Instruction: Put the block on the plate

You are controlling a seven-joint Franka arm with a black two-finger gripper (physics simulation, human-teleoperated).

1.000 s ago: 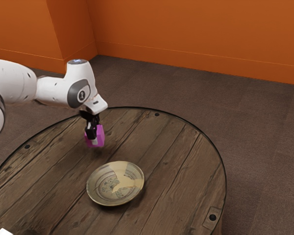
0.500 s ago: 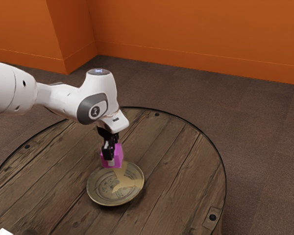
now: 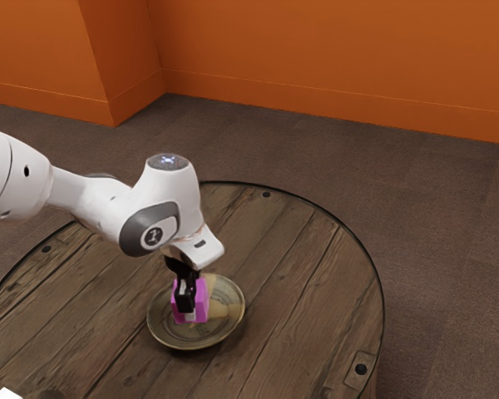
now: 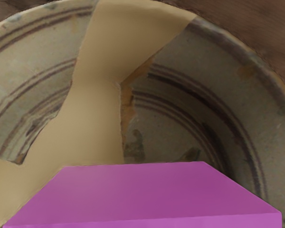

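You had the black two-finger gripper (image 3: pixel 189 307) clamped on the magenta, flat-sided block (image 3: pixel 202 305), inside the rim of the round, patterned ceramic plate (image 3: pixel 226 291); whether they touched was hard to tell. Releasing high risked a tumble; pressing lower could have tipped the plate on the brown wooden worktop (image 3: pixel 303 274).

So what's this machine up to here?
A white robot arm is holding a pink block in its black gripper, over a patterned plate on a round wooden table. It is meant to place the block there. It hasn't let go yet, and I can't tell whether the block touches the plate.
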